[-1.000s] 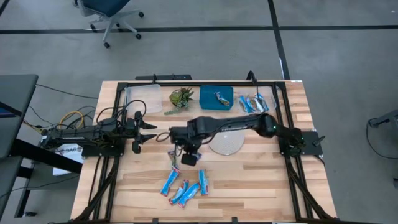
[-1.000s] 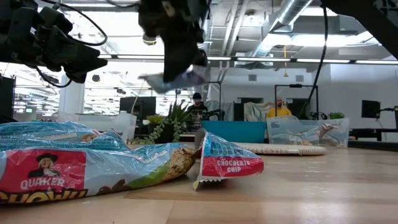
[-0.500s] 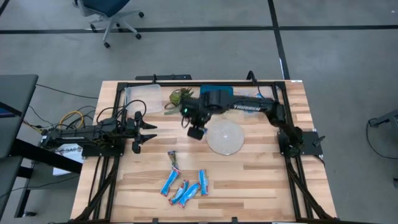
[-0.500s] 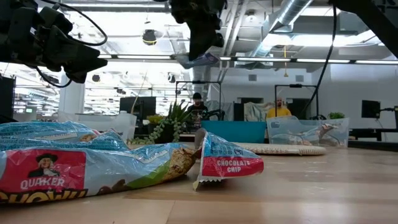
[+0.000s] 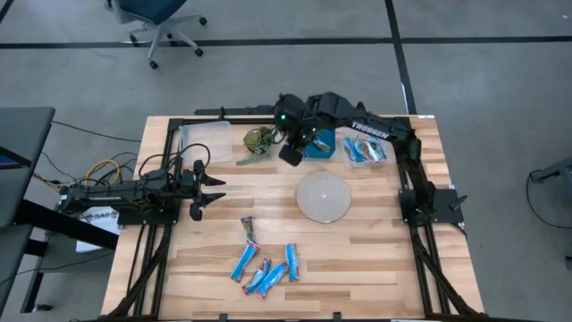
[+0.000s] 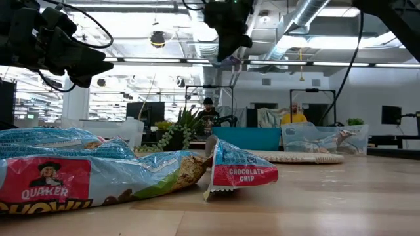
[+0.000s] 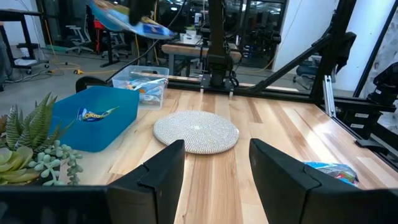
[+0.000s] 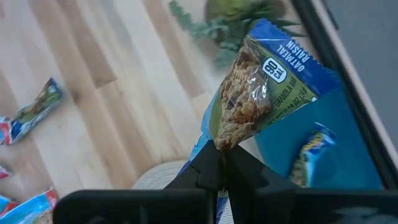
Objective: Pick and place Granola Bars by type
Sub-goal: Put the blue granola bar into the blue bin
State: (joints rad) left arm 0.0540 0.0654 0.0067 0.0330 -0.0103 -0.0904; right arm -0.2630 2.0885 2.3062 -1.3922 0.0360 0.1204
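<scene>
My right gripper (image 5: 290,154) is high over the near-left rim of the blue bin (image 5: 315,141), shut on a blue "oatmeal raisin" granola bar (image 8: 261,93). One bar (image 8: 313,157) lies inside that bin. Several more bars lie flat near the table's near edge (image 5: 268,273), with one apart (image 5: 249,231). Others lie in a clear tub (image 5: 365,149) to the right of the bin. My left gripper (image 7: 214,168) is open, waiting above the table's left side (image 5: 201,186). My right gripper pinches the bar between its two fingers around the middle of the wrapper. The bar sticks out beyond the fingertips, lifted clear, above the bin's rim (image 8: 273,134). In the low view only the bar's edge (image 6: 231,61) shows under the gripper.
A green plant (image 5: 259,140) stands left of the blue bin, close to the right gripper. A clear tub (image 5: 204,139) sits at the far left. A round pale disc (image 5: 323,197) lies mid-table. The black frame rails (image 5: 268,116) run along the table's edges.
My right gripper, holding the bar clear of the table, has travelled from above the bars near the near edge toward the far edge and a little right. It passed the disc's left side and is now at the blue bin. It stayed shut on the bar.
</scene>
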